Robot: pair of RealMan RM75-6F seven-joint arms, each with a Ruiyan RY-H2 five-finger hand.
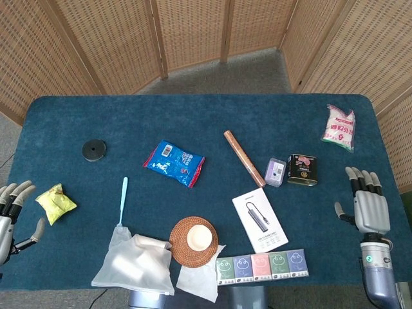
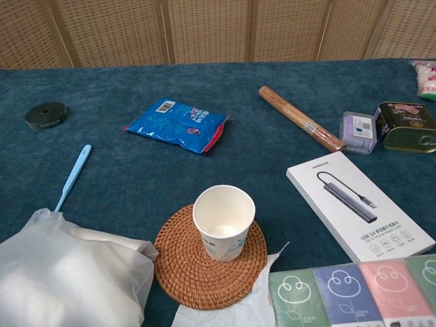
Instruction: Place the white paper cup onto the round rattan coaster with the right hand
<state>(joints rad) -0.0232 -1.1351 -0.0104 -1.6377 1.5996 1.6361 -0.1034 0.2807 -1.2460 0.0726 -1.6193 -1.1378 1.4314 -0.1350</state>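
The white paper cup (image 2: 224,222) stands upright on the round rattan coaster (image 2: 197,269), near the table's front edge; the head view shows the cup (image 1: 199,237) on the coaster (image 1: 180,241) too. My right hand (image 1: 367,207) hovers far to the right of it, fingers spread, holding nothing. At the far left edge my left hand (image 1: 9,215) is also open and empty, beside a yellow packet (image 1: 55,202). Neither hand shows in the chest view.
A white adapter box (image 2: 358,213), a row of colored cards (image 2: 354,286), a crumpled white bag (image 2: 68,272) and a napkin (image 2: 228,310) surround the coaster. Farther back lie a blue snack pack (image 2: 178,124), wooden stick (image 2: 300,118), tin (image 2: 407,125), blue spatula (image 2: 71,176) and black disc (image 2: 45,114).
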